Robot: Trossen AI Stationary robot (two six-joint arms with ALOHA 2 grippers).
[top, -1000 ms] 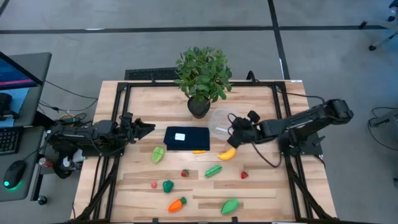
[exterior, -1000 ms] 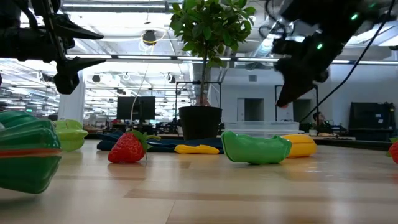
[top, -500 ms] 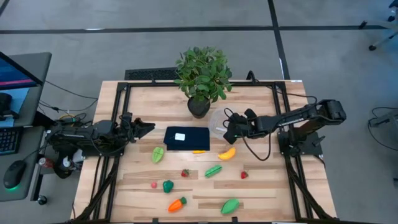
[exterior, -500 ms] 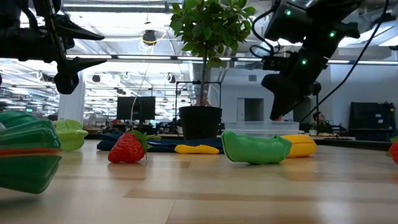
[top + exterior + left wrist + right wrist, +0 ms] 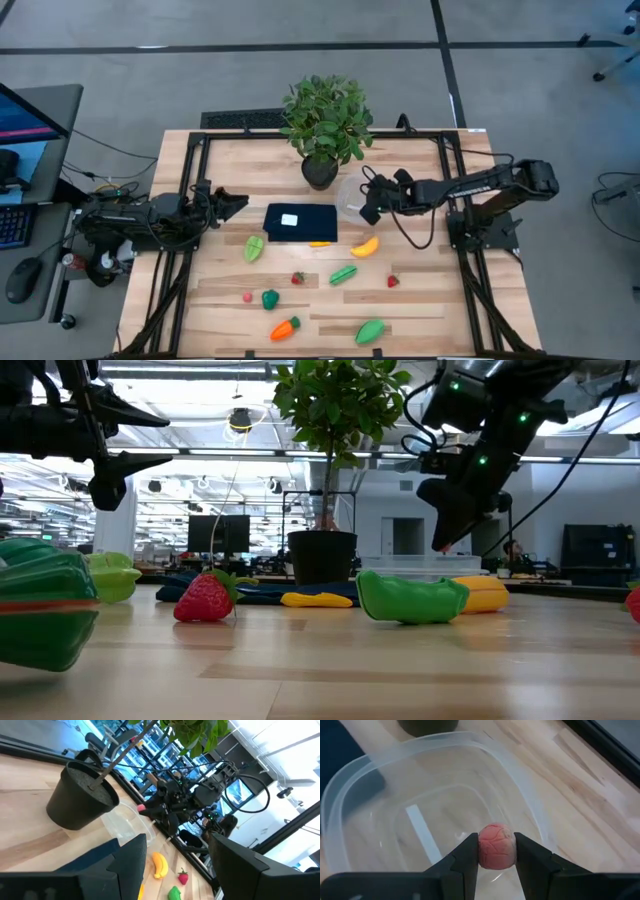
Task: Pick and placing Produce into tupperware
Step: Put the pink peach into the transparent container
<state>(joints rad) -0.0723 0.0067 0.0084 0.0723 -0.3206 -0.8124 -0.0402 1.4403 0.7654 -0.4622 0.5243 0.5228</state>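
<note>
While a small red berry (image 5: 496, 846), round and faintly wrinkled, is pinched between the fingers of the right gripper (image 5: 496, 851), the clear tupperware (image 5: 395, 785) is seen directly beneath it, a shallow see-through container with a thick rolled rim and rounded corners. In the high view the tupperware (image 5: 350, 197) is found just beside the pot of the potted plant (image 5: 322, 120) and next to a dark blue rectangle (image 5: 300, 222) with a white label. The rest of the produce is scattered on the worktop (image 5: 420, 300) nearer the front edge than the right jaws: a yellow banana (image 5: 365, 246) just in front of them, a green pod (image 5: 343, 273), a flat pale-green piece (image 5: 254, 248), a strawberry (image 5: 393, 281), a second strawberry (image 5: 297, 278), a dark green piece (image 5: 270, 298), an orange carrot (image 5: 285, 328) and a green piece (image 5: 370, 331) close to the front edge. Bare wood is left between most pieces, and open worktop is seen behind the right jaws toward the back rail. The berry is held clear of the tupperware floor, above its inner area. The right jaws are clenched on the berry. The left gripper (image 5: 228, 205) is held well apart at the left side of the worktop, beyond the blue rectangle, its jaws parted and empty.
</note>
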